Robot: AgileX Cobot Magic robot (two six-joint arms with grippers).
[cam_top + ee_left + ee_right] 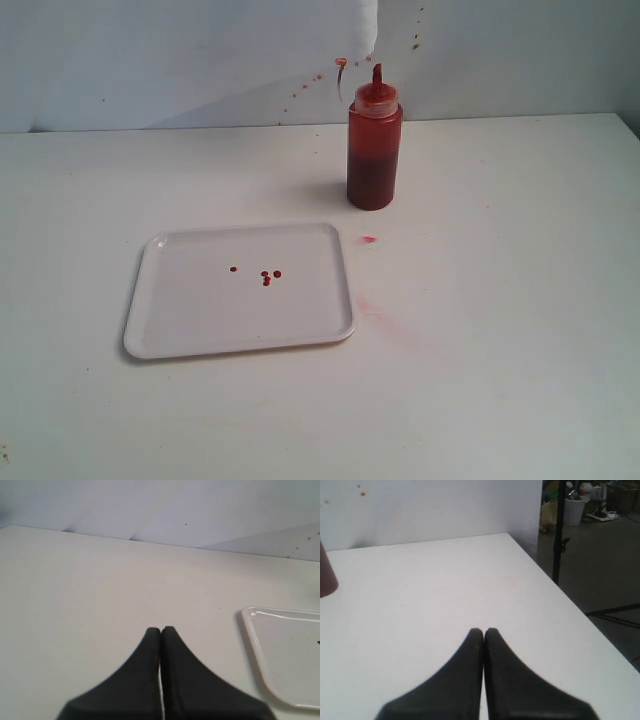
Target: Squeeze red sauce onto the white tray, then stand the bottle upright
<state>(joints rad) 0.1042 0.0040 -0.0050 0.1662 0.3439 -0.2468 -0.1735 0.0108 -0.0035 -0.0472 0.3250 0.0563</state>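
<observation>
Bottle (375,150) of translucent orange-red plastic, cylindrical, with a red cap and a narrow pointed nozzle, stands upright on the white tabletop (500,360), far of centre and close to the pale wall (150,60). Glossy dark red sauce (371,182) fills its lower part, and the plastic above it looks lighter.

Near and left of the bottle, apart from it, lies the flat rectangular white plastic tray (200,320) with rounded corners and a low raised rim. A few tiny round drops (266,276) of the sauce sit around the tray's middle: three clustered and one just left of them.

Between bottle and tray a small pinkish-red smear (368,240) marks the tabletop, and a fainter one lies nearer, just beside the tray's right edge. Reddish specks (300,95) dot the wall left of the nozzle.

The left jaws, black and tapered, are pressed together with nothing between them, over bare tabletop left of the tray. The right jaws are likewise closed and empty, over the tabletop right of the bottle.
</observation>
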